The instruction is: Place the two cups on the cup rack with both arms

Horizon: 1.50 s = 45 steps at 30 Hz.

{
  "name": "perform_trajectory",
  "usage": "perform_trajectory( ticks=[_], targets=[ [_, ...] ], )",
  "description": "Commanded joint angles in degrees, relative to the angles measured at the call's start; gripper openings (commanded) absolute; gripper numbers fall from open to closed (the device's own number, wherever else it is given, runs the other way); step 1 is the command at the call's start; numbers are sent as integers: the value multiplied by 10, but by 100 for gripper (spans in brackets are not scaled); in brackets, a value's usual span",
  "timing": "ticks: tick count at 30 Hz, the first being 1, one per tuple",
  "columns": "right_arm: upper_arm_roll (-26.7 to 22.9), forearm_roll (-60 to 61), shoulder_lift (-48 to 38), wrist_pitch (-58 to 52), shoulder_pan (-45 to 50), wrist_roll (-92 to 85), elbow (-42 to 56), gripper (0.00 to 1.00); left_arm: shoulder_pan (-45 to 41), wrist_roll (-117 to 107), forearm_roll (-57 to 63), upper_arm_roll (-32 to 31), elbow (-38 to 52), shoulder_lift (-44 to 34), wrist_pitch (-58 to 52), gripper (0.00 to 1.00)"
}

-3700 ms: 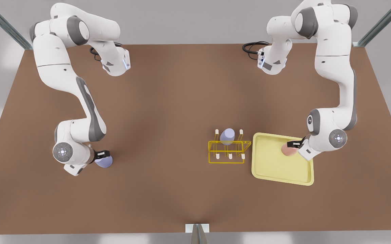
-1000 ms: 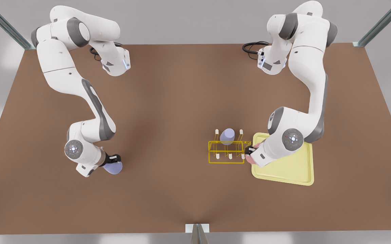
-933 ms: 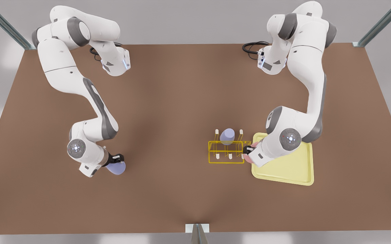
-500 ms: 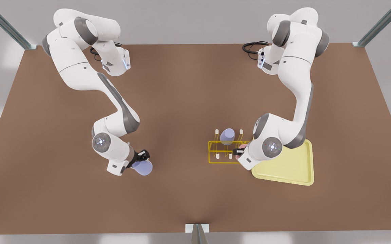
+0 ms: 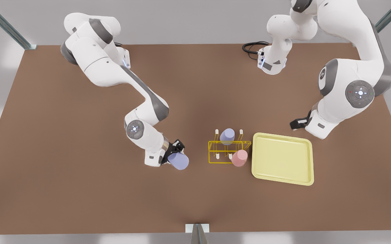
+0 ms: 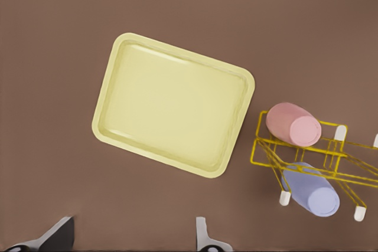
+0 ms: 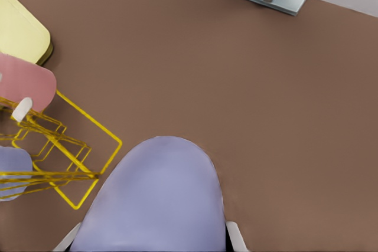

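Two cups sit on the yellow wire rack point(image 5: 229, 151) already: the pink cup point(image 5: 239, 158) on the front peg nearest the pale tray point(image 5: 282, 158), and a lavender cup point(image 5: 227, 136) on a back peg. Rack stands just beside the tray on the brown table point(image 5: 80, 189), on the front view's left of it.

Your right gripper point(image 5: 177, 152), on the arm at the front view's left, is closed on the other lavender cup point(image 5: 178, 161). Cup juts out from between the fingers, tilted, above the table, near the rack on the side away from the tray but apart from it. Right wrist view: that cup point(image 7: 155, 199) fills the near field, rack point(image 7: 53, 146) and pink cup point(image 7: 23, 84) just beyond.

Your left gripper point(image 5: 298, 123) hangs high at the front view's right, past the far edge of the tray, well apart from the pink cup. Left wrist view: fingers point(image 6: 204, 237) spread wide, nothing between them; tray point(image 6: 109, 128), rack point(image 6: 307, 157), pink cup point(image 6: 293, 125) and lavender cup point(image 6: 312, 191) lie below.
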Motion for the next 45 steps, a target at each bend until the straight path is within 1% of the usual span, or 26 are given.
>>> perform_trajectory(
  ticks=[1,4,6,13,18,26,42,43,44,45],
  targets=[
    [6,14,-1,30,3,-3,3,84,-5,172,5,8,-12,-8,-20,100],
    [28,15,7,60,7,-2,5,84,-11,171,8,6,-8,-7,-32,100],
    [31,15,17,82,13,-3,6,84,-9,173,5,7,-8,-7,-32,100],
    [40,17,44,105,43,-4,40,84,-9,174,7,7,0,-8,-33,100],
    [64,19,51,124,44,-4,45,84,-10,176,6,6,0,-8,-34,100],
    [64,19,85,140,72,-7,82,84,-10,175,6,6,7,-8,-34,100],
    [60,12,113,149,84,-10,73,84,-10,175,5,6,7,-8,-33,100],
    [60,12,113,150,86,-9,74,84,-10,175,5,6,7,-7,-34,100],
    [60,12,116,152,88,-9,75,90,-10,175,5,6,7,-8,-34,100],
    [60,11,118,156,91,-5,75,100,-10,175,5,6,7,-8,-34,100]
  ],
)
